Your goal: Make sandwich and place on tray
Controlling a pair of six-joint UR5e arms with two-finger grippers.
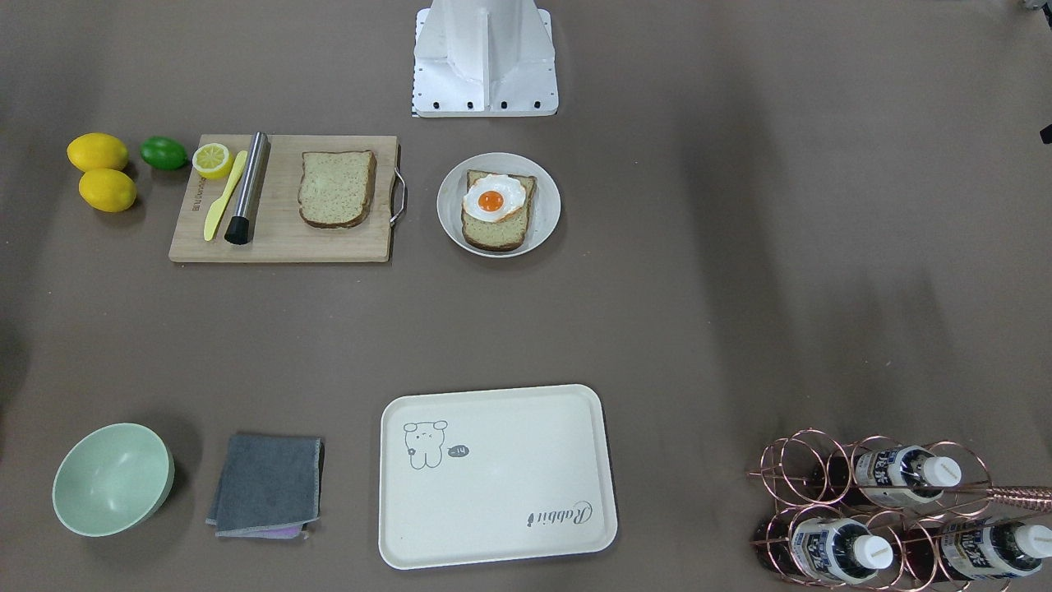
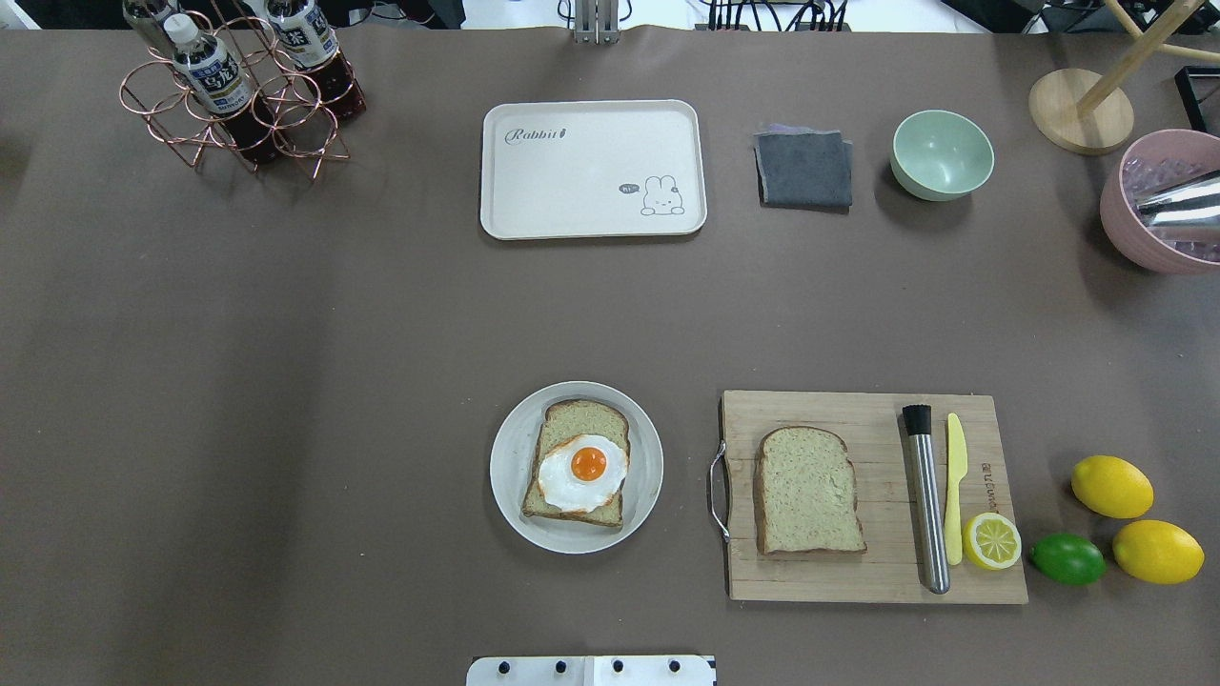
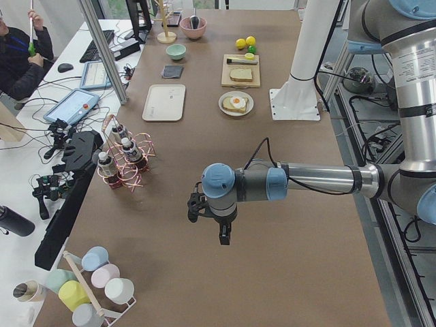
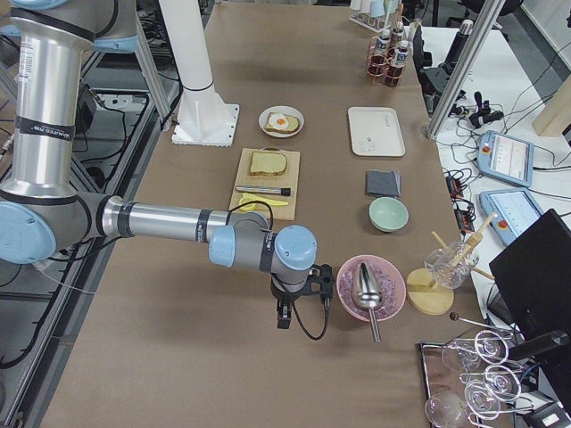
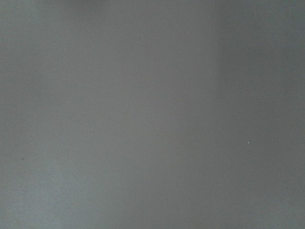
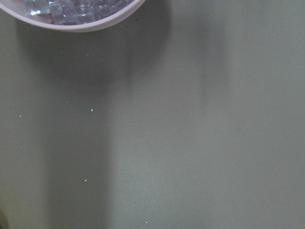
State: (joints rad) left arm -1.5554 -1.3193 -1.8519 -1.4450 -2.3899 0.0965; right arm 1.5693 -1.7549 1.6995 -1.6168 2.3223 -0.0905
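One bread slice (image 1: pixel 496 232) lies on the round plate (image 1: pixel 548 205) with the fried egg (image 1: pixel 493 198) on top of it. A second bread slice (image 1: pixel 337 189) lies bare on the wooden cutting board (image 1: pixel 288 240). The cream tray (image 1: pixel 509 485) sits empty across the table; it also shows in the overhead view (image 2: pixel 572 181). My left gripper (image 3: pixel 224 236) hangs over bare table far from the food, seen only in the exterior left view; I cannot tell its state. My right gripper (image 4: pixel 285 316) hangs beside the pink bowl (image 4: pixel 370 287); I cannot tell its state either.
A metal rod (image 2: pixel 925 500), yellow knife (image 2: pixel 954 486) and lemon half (image 2: pixel 991 540) lie on the board, with lemons (image 2: pixel 1111 486) and a lime (image 2: pixel 1067 558) beside it. A grey cloth (image 2: pixel 803 169), green bowl (image 2: pixel 942 153) and bottle rack (image 2: pixel 238 95) line the far side.
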